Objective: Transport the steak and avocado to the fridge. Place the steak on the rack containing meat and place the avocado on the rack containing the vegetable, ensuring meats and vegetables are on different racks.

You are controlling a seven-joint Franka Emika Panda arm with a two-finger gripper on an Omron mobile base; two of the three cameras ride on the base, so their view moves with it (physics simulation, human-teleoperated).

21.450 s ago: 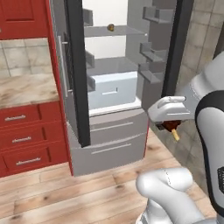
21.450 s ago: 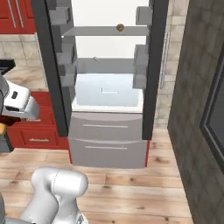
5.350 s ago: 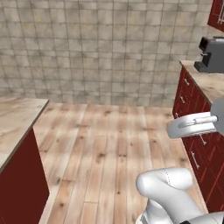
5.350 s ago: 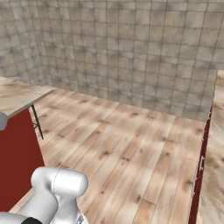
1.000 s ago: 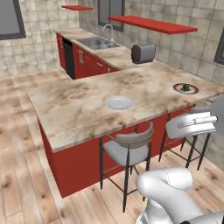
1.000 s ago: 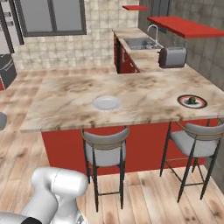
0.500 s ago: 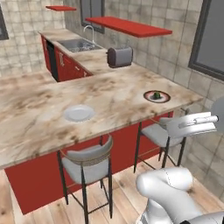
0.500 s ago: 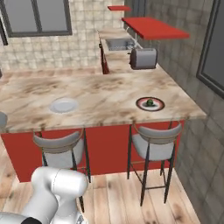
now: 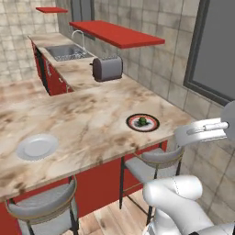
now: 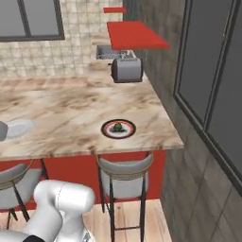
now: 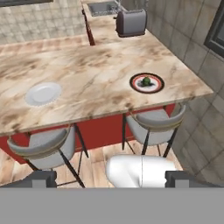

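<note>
I face the counter (image 9: 92,114), where a dark plate (image 9: 143,123) carries the avocado (image 9: 142,121) near the edge above a stool (image 9: 153,160). My gripper (image 11: 109,177) is wide apart and empty. I judge the avocado is next: approach, reach down.

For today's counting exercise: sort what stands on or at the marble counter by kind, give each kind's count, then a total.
Plates: 2, a white plate and a dark plate
Avocado: 1, on the dark plate
Toaster: 1
Stools: 2, a right stool and a left stool
Total: 6
</note>
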